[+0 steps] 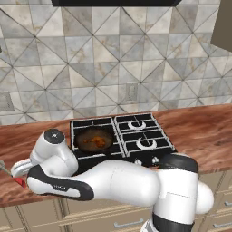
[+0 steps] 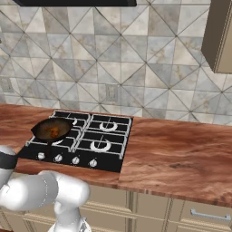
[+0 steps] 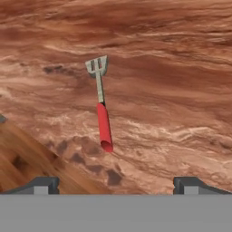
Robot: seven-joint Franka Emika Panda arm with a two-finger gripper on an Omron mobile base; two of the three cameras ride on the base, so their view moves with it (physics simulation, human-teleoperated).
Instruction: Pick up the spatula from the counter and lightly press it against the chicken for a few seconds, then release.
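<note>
The spatula (image 3: 103,125) lies flat on the wooden counter, its red handle toward me and its grey slotted head (image 3: 97,67) pointing away. My gripper (image 3: 115,186) hovers above it, open, with both fingertips (image 3: 40,185) wide apart and nothing between them. In the left base view my arm reaches far left over the counter, and the spatula's red handle (image 1: 20,182) peeks out just under the hand. A dark pan (image 1: 94,140) holding the browned chicken (image 1: 96,141) sits on the stove's front left burner; from the right it is the pan (image 2: 51,129) with chicken (image 2: 54,132).
The black gas stove (image 1: 144,144) has knobs along its front. The wooden counter (image 2: 181,154) runs to both sides, with a tiled wall behind. The counter's front edge (image 3: 25,163) cuts across the lower left of the hand view. An upper cabinet (image 2: 219,36) hangs at the right.
</note>
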